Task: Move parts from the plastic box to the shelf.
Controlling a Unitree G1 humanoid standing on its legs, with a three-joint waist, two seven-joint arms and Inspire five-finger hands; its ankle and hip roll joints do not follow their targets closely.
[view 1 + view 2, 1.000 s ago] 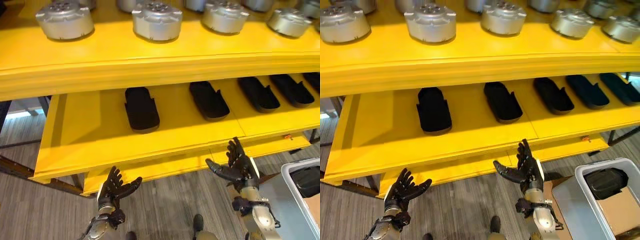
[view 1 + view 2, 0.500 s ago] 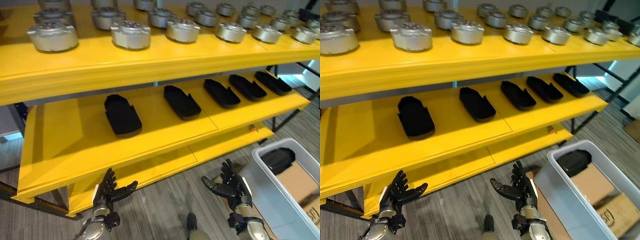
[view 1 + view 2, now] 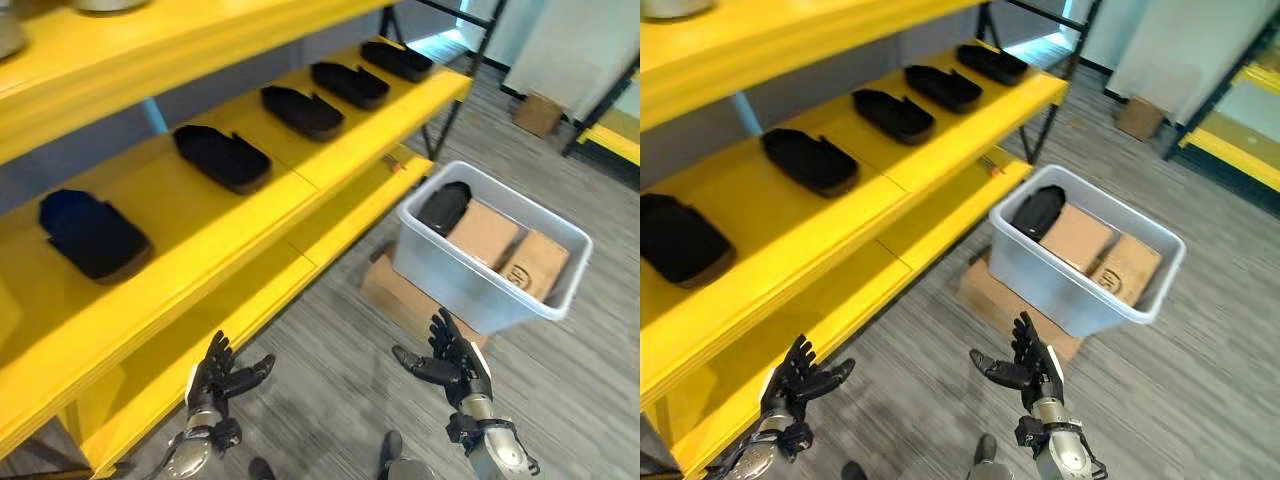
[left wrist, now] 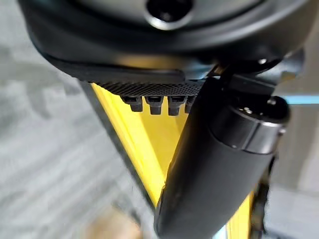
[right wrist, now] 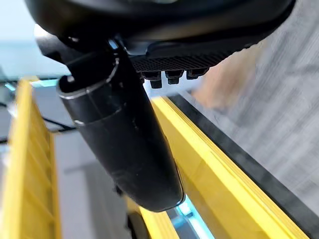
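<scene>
Hanging low over the grey floor, both hands are seen with fingers spread and nothing held. The left hand is held palm-inward near the front edge of the lowest yellow board, and the right hand is held just in front of the plastic box, apart from it.

The yellow shelf is seen running along the left side of the head views. Five black parts are laid in a row on its middle board, well apart from one another: the nearest black part, a second black part, a third black part, a fourth black part and the farthest black part.

The pale plastic box is set on a flat piece of cardboard on the floor, near the shelf's far end. One black part in the box is seen leaning against the wall nearest the shelf. Beside it, two brown cartons are packed into the remaining space.

A small cardboard box is seen farther off on the floor, and another yellow shelf is visible at the far right.

In the wrist views, each thumb is seen standing out straight before yellow boards, with the finger bases in a row beside it.
</scene>
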